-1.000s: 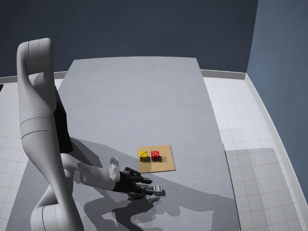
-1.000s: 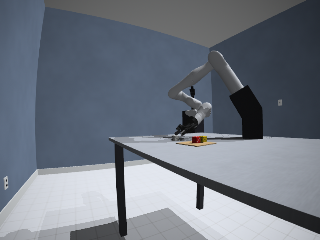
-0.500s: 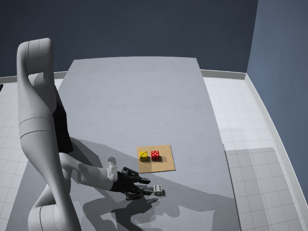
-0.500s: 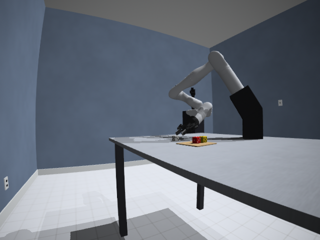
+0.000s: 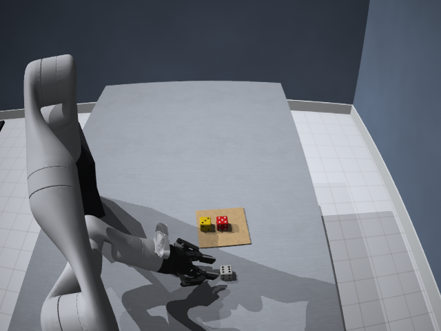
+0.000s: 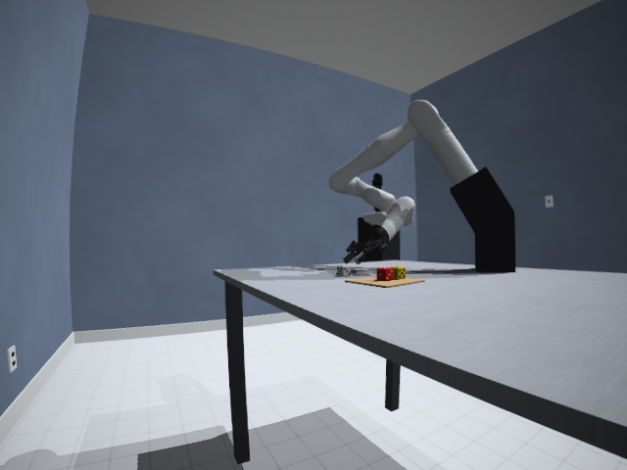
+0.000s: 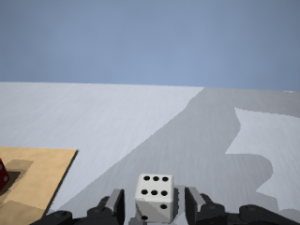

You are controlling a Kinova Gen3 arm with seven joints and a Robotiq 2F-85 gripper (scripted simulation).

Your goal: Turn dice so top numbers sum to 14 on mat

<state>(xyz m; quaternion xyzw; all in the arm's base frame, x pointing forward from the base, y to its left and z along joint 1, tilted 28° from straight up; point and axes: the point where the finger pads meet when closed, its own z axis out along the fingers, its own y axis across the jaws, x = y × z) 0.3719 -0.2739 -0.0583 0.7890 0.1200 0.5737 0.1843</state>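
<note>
Near the worktop's (image 5: 199,142) (image 6: 506,304) (image 7: 108,108) bottom edge in the top view, our gripper (image 5: 216,267) (image 6: 353,260) (image 7: 155,202) hangs part-open, empty; we should centre on the white die (image 5: 225,272) (image 6: 344,270) (image 7: 155,199), descend, squeeze gently.
</note>
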